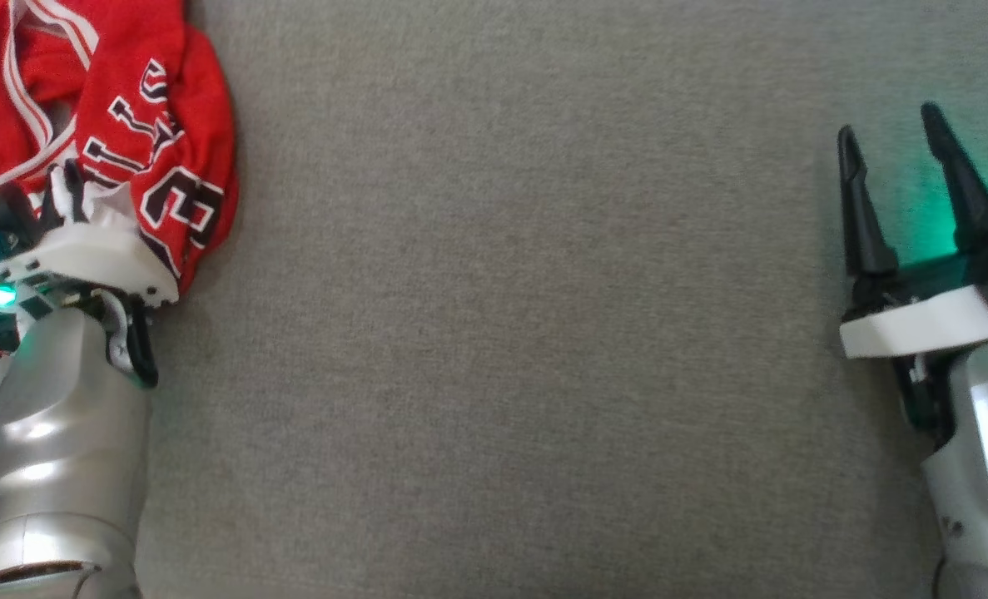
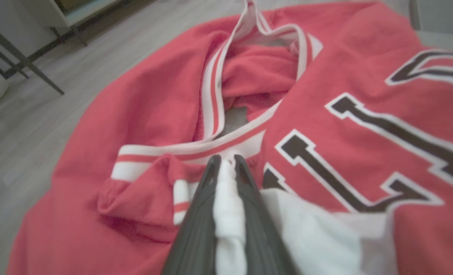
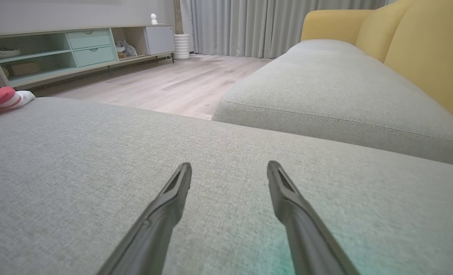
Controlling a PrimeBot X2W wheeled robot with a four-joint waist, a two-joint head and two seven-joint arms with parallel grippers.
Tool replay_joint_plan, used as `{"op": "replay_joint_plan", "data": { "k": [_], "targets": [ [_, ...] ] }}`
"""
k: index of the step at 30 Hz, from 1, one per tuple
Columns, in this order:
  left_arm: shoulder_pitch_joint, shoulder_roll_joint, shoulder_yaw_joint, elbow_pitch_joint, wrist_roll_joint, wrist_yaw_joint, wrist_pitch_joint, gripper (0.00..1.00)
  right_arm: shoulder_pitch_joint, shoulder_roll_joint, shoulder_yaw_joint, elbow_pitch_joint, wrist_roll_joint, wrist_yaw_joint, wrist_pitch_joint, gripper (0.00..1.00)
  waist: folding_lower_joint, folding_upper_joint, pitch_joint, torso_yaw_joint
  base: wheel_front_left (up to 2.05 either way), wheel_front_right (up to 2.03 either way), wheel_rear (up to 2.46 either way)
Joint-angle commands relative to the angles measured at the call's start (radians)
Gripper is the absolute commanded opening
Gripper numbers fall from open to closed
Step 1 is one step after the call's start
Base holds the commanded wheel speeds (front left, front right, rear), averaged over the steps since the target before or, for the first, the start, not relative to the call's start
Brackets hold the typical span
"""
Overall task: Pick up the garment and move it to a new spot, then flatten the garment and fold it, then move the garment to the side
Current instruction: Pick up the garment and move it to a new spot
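A grey cushion [image 1: 502, 333] spreads below the robot. At the near left, the left gripper [image 2: 224, 158] is pinched closed on a white fold of the garment [image 2: 153, 114], a crumpled red jersey with black lettering that lies at the cushion's left side. Well apart at the right, the right gripper [image 1: 889, 123] hangs with its fingers spread, holding nothing. Farther off are a second cushion [image 3: 325, 95], a yellow backrest [image 3: 421, 49], a wood floor [image 3: 180, 80] and a low cabinet [image 3: 77, 49].

Soft, even daylight; shadows faint. Green glow spills on cushion [image 1: 926, 225] beside my right gripper [image 1: 889, 121]. Glare streaks on my left forearm [image 1: 44, 433]. Left wrist view soft: my left fingers [image 2: 195, 229] blurred, garment [image 2: 421, 126] fuzzy toward edges.
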Motion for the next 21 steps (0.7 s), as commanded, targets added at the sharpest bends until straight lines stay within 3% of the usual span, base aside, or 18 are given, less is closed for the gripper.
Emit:
{"op": "replay_joint_plan", "data": {
  "k": [1, 9, 12, 16, 21],
  "targets": [
    [0.011, 0.06, 0.009, -0.017, 0.013, -0.008, -0.058, 0.0, 0.049, 0.018, 0.012, 0.001, -0.004, -0.001, -0.001, 1.0, -0.0001, 0.0, -0.04, -0.028, 0.0, 0.0, 0.0],
    [-0.027, 0.097, -0.035, -0.249, 0.064, -0.027, -0.112, 0.0, 0.085, 0.092, 0.008, 0.004, 0.005, -0.001, -0.001, 1.0, -0.0001, 0.0, -0.158, -0.102, 0.0, 0.0, 0.0],
    [-0.027, 0.107, -0.056, -0.415, 0.083, -0.045, -0.113, 0.0, 0.106, 0.127, 0.014, 0.005, 0.006, -0.001, -0.001, 1.0, -0.0001, 0.0, -0.215, -0.151, 0.0, 0.0, 0.0],
    [-0.033, 0.071, -0.085, -0.618, 0.049, -0.095, -0.105, 0.0, 0.137, 0.158, 0.009, 0.001, 0.01, -0.001, -0.001, 1.0, -0.0001, 0.0, -0.279, -0.218, 0.0, 0.0, 0.0],
    [-0.044, 0.052, -0.164, -0.817, 0.051, -0.119, -0.012, 0.0, 0.164, 0.191, 0.01, -0.01, 0.023, -0.001, -0.001, 1.0, -0.0001, 0.0, -0.333, -0.32, 0.0, 0.0, 0.0]
  ]
}}
